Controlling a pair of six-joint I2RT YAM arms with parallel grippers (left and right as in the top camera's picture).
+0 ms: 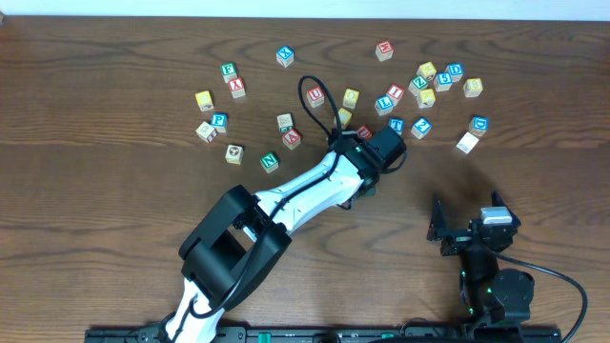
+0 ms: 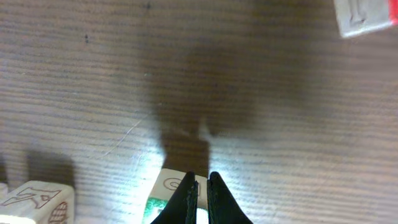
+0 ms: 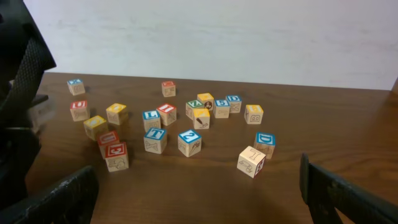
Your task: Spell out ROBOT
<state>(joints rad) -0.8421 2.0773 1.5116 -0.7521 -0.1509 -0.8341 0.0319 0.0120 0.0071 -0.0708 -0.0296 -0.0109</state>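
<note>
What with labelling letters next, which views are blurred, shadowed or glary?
Left wrist: soft focus, the shut left gripper casts a dark shadow on the brown wooden table, glare beside its tips. Right wrist: small wooden alphabet cubes sharp, near fingers blurred. Overhead: even, letters tiny.

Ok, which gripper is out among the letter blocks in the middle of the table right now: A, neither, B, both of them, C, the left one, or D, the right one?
C: the overhead view shows the left gripper reached out among the letter blocks, while the right gripper sits back near the front edge, apart from them.
</note>
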